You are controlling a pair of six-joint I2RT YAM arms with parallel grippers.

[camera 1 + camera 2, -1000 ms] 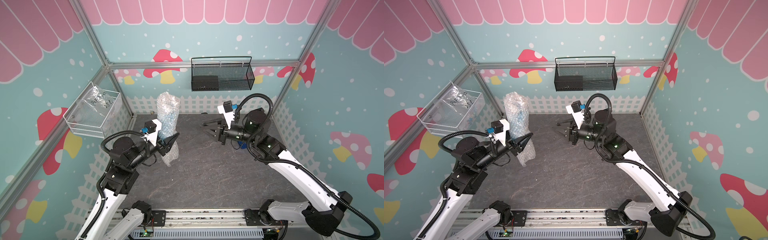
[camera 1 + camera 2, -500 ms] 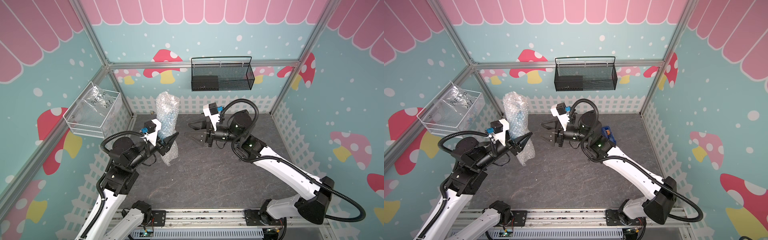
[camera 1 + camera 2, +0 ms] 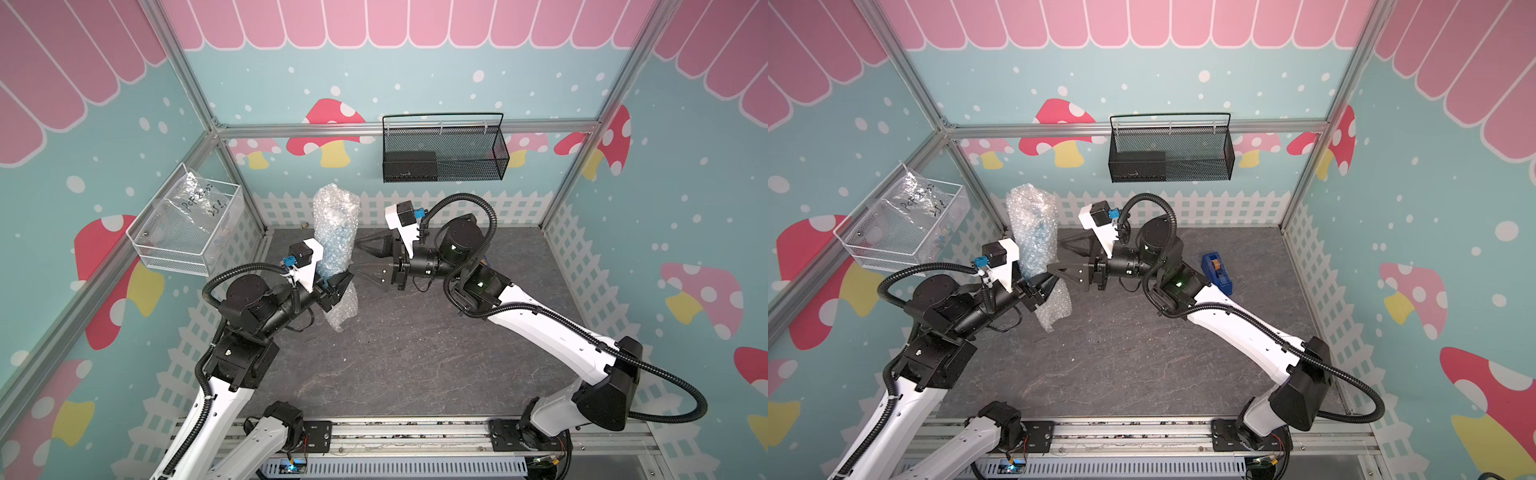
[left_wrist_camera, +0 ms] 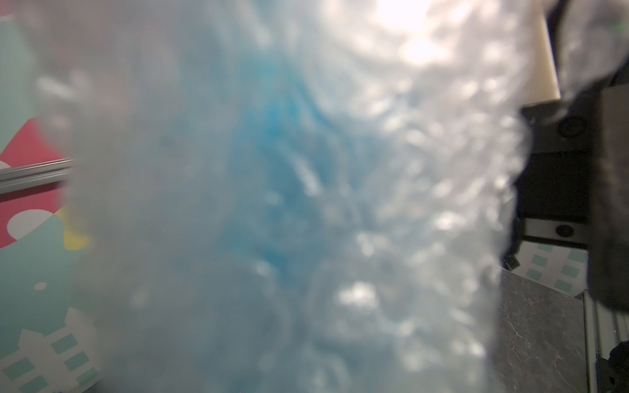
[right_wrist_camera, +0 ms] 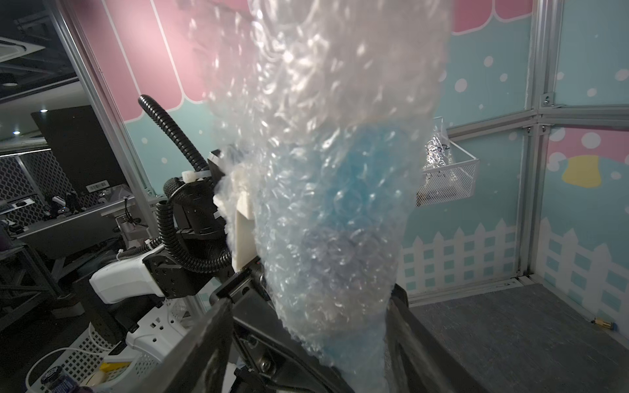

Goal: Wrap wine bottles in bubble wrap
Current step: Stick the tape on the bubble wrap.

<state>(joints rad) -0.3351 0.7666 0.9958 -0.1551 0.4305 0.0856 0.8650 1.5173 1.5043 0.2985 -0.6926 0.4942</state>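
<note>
So we hold the bubble wrap (image 3: 336, 220) tube upright above the table's (image 3: 415, 353) back-left, blue bottle (image 3: 337, 249) inside. Left gripper (image 3: 337, 286) pinches its lower part so nothing unrolls. Right gripper (image 3: 357, 257) is spread wide, jaws flanking the bundle, probably to grab it.

Bubble wrap (image 3: 336, 208) rolled into a tall, whitish, glinting tube, upright near the back left corner of the desk (image 3: 415, 353). Bottle (image 3: 338, 255) inside the tube's middle, seen only as blurred blue through the bubbles. Loose tail crumpled below.
</note>
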